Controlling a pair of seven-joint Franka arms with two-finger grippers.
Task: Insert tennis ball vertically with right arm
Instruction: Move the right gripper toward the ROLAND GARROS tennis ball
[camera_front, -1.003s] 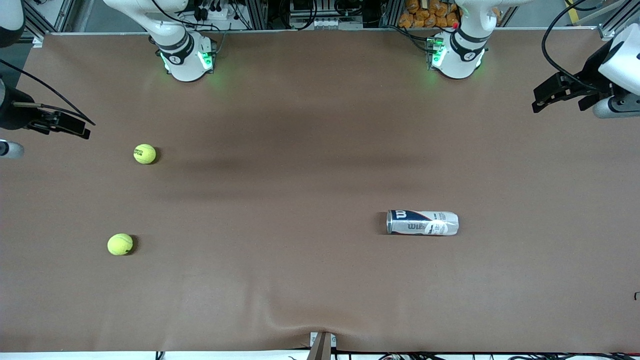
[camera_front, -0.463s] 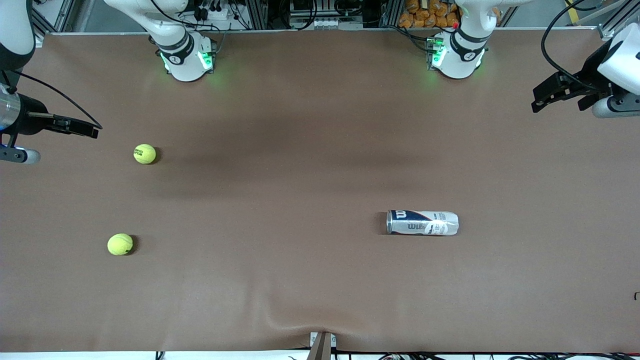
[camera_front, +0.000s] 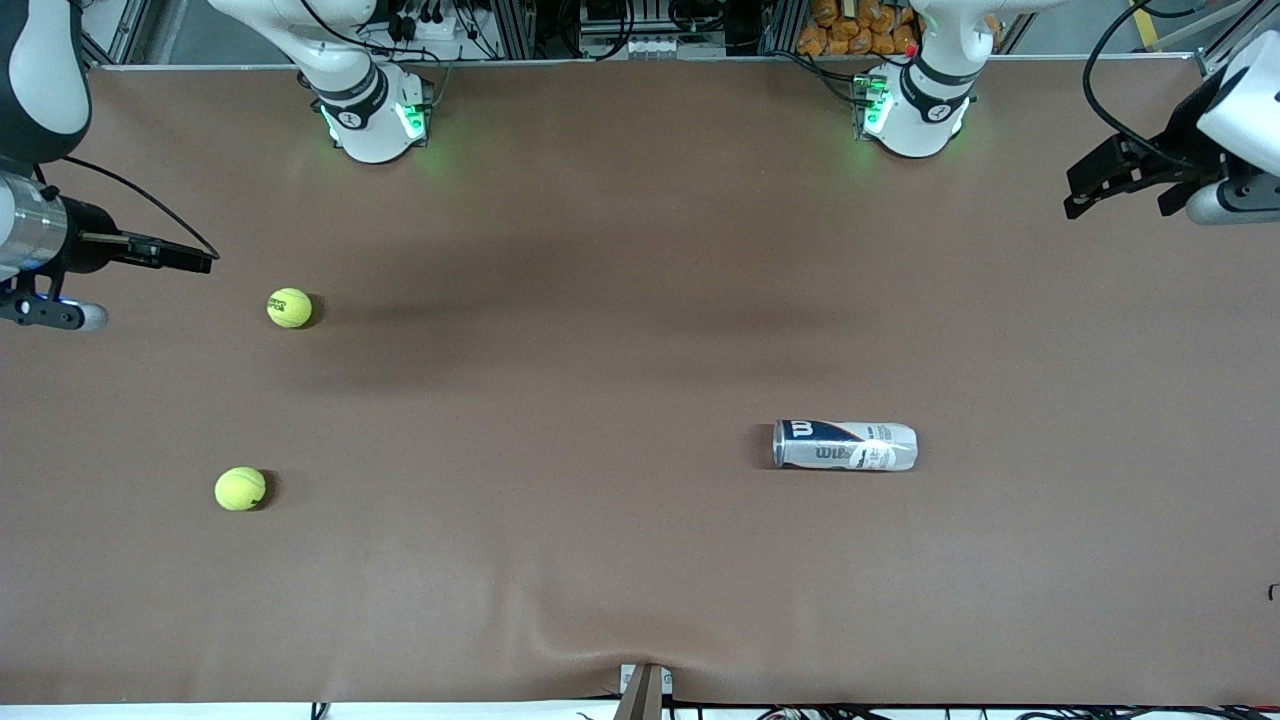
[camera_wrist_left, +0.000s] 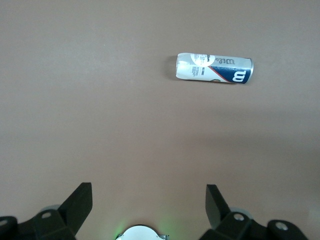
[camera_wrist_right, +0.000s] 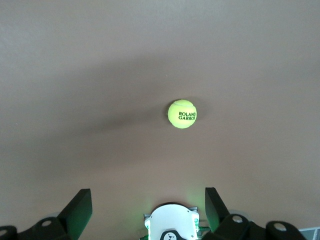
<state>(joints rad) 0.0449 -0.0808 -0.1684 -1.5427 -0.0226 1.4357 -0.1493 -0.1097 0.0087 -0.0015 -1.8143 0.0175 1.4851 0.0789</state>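
Two tennis balls on the table twd the right arm's end, well apart. Ball w/ black lettering (camera_front: 289, 307) farther from the front cam; plain ball (camera_front: 240, 489) nearer. Both round, fuzzy, yellow-green, each resting on the cloth, touching nothing else.

Ball can (camera_front: 845, 445) lying on its side twd the left arm's end, long axis along the table's length. Cylindrical, glossy, white/silver w/ dark blue band + printed logo. Contents: cannot tell. Well apart from both balls.

Right tool (camera_front: 185, 262) up in the air over the table edge at the right arm's end, near the lettered ball but not touching. Slim, black, on a silver metal wrist. Fingers (camera_wrist_right: 80, 207) spread wide in the right wrist view, nothing betw. them.

Left tool (camera_front: 1090, 185) up over the table edge at the left arm's end, well apart from the can. Fingers (camera_wrist_left: 80, 205) spread wide, holding nothing.

Table (camera_front: 600, 300) covered w/ brown matte cloth, wrinkled at the edge nearest the front cam.
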